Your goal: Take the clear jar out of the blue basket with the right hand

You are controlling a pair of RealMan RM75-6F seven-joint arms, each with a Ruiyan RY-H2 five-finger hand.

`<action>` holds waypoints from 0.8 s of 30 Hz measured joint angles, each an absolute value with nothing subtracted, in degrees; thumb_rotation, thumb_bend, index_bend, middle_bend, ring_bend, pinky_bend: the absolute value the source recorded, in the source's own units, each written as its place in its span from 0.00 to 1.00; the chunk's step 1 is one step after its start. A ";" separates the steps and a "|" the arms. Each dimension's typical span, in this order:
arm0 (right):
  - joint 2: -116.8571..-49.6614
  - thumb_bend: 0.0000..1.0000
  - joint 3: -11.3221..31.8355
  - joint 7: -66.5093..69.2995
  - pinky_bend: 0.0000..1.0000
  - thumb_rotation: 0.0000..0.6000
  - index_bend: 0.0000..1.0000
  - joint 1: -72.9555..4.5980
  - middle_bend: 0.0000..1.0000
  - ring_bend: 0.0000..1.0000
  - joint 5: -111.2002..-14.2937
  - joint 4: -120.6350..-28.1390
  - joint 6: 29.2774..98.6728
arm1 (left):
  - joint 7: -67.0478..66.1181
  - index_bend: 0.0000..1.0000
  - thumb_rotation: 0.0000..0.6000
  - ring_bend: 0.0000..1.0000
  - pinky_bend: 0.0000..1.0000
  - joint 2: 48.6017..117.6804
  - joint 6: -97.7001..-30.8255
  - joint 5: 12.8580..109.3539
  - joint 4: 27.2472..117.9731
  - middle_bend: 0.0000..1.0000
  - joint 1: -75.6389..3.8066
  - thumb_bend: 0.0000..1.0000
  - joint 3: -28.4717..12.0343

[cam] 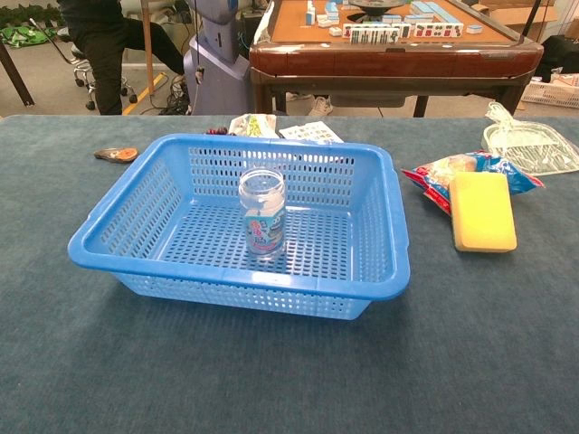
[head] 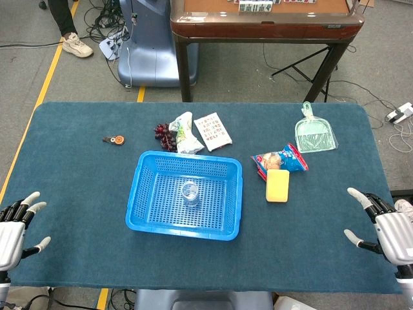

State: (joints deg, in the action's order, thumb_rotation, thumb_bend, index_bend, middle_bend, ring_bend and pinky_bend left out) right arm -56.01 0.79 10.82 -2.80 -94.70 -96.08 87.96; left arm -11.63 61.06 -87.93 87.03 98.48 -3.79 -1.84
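Note:
A clear jar [head: 190, 194] [cam: 262, 213] with a colourful label stands upright near the middle of the blue basket [head: 143, 169] [cam: 389, 226]. My right hand [head: 384, 229] hovers at the table's right front edge, well right of the basket, with fingers spread and nothing in it. At the left front edge my left hand [head: 16, 226] is likewise empty with fingers apart. Neither hand shows in the chest view.
A yellow sponge [head: 277, 185] [cam: 481, 211] and a snack bag [head: 282, 159] [cam: 434, 174] lie right of the basket. A green dustpan [head: 313, 133] sits further back right. Behind the basket lie dark grapes [head: 165, 135], a packet [head: 184, 132] and a printed card [head: 213, 131]; a small tool [head: 114, 139] lies at left.

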 measured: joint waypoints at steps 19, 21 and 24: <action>-55.01 0.17 0.36 11.53 0.36 1.00 0.14 -3.90 0.24 0.20 -95.83 -97.20 87.13 | -10.92 0.31 1.00 0.15 0.18 60.60 -87.79 87.58 98.75 0.14 -3.89 0.15 -1.90; -54.77 0.17 0.43 11.31 0.36 1.00 0.14 -4.33 0.24 0.20 -96.11 -97.64 86.73 | -10.90 0.31 1.00 0.15 0.18 60.59 -87.75 87.67 98.74 0.14 -3.92 0.15 -1.89; -54.18 0.17 0.64 10.77 0.36 1.00 0.14 -6.02 0.24 0.20 -97.40 -98.89 85.02 | -10.76 0.31 1.00 0.15 0.18 60.60 -87.87 87.90 98.76 0.14 -3.92 0.15 -1.89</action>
State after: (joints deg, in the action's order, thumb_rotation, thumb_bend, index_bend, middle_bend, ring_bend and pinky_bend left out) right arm -54.18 0.64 10.77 -6.02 -97.40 -98.89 85.02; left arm -10.76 60.60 -87.87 87.90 98.76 -3.92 -1.89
